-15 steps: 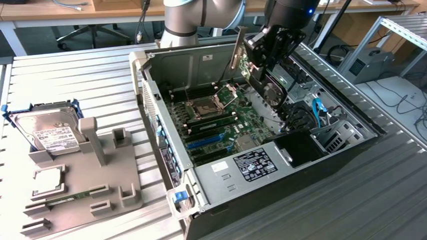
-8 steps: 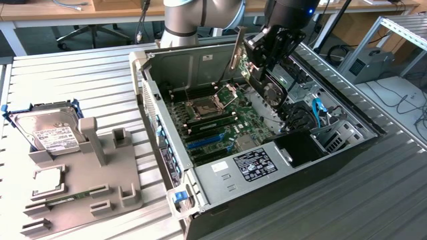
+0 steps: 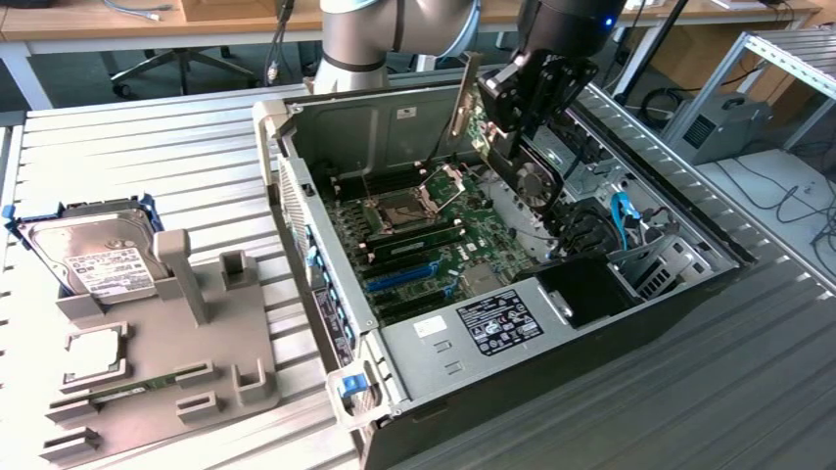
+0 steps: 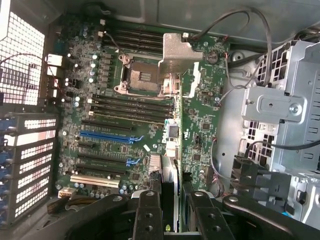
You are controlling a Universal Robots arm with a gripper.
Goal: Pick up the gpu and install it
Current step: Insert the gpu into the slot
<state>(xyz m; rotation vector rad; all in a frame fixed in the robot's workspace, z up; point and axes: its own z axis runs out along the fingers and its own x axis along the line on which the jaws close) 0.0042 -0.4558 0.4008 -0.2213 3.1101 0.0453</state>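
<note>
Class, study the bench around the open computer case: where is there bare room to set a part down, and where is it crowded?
Free: ribbed tabletop on the exterior view's right of the case; also beyond the hard drive. Crowded: inside the case, where the gripper holds the gpu.

- The arm [image 3: 359, 39] bends over, its wrist pointing steeply down.
- The tool [image 3: 523, 113] hangs fingers-down, its two black fingers [image 4: 150, 215] clamped on the gpu [image 3: 530, 176], held edge-on.

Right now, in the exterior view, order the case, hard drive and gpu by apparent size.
1. Case.
2. Hard drive and gpu look similar; the jaws partly hide the gpu, so no ranking.
</note>
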